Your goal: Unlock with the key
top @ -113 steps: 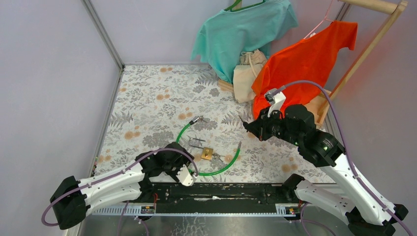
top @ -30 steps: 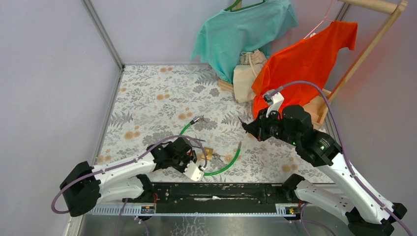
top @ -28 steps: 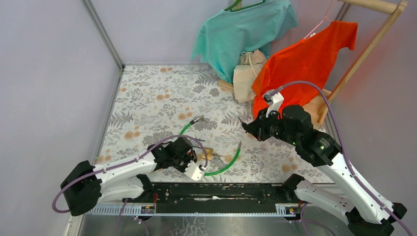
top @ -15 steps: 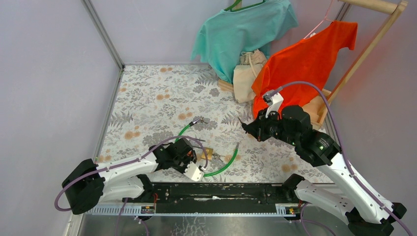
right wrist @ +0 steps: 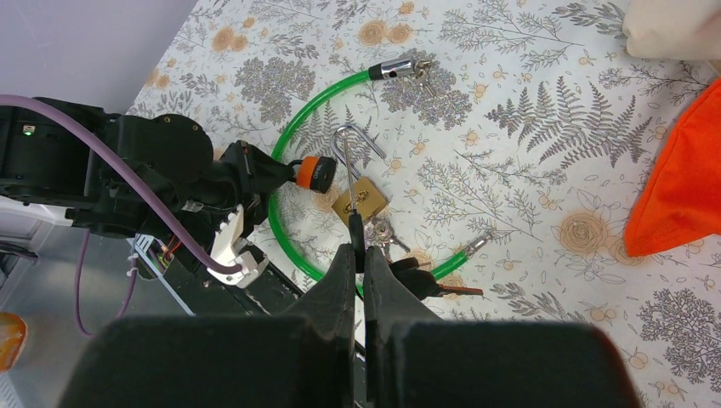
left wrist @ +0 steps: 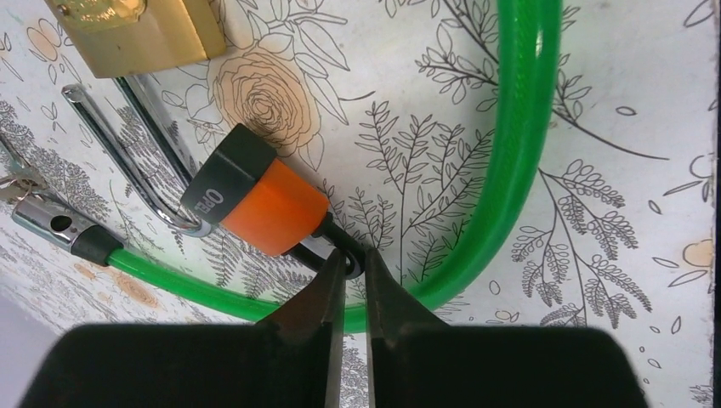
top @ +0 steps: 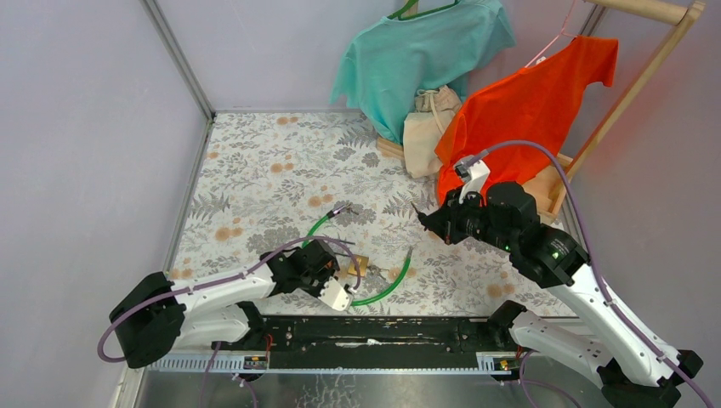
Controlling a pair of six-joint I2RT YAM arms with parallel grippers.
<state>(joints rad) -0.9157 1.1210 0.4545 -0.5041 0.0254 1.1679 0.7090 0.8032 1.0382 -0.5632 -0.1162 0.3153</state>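
Observation:
A brass padlock [top: 359,263] [left wrist: 127,34] [right wrist: 361,200] lies with its chrome shackle [right wrist: 349,149] up, inside a green cable [top: 387,287] [left wrist: 519,136] loop. Beside it lies an orange-and-black lock barrel [left wrist: 255,200] [right wrist: 310,170]. My left gripper [top: 334,269] [left wrist: 353,255] sits low on the mat with its jaws pinched on the black stem at that barrel's end. My right gripper [top: 428,223] [right wrist: 357,251] hovers above the mat, shut on a thin dark blade that looks like a key. A key bunch [right wrist: 383,231] lies by the padlock.
Black-headed keys [right wrist: 425,276] hang from my right gripper. More keys [right wrist: 417,68] sit at the cable's chrome end. A teal shirt [top: 421,59] and an orange shirt [top: 527,106] hang on a wooden rack [top: 638,76] at the back right, with a beige bag at its foot.
My left arm has shifted slightly at the orange barrel and its jaws have narrowed onto the stem. The green cable shifted slightly. The right arm has barely moved.

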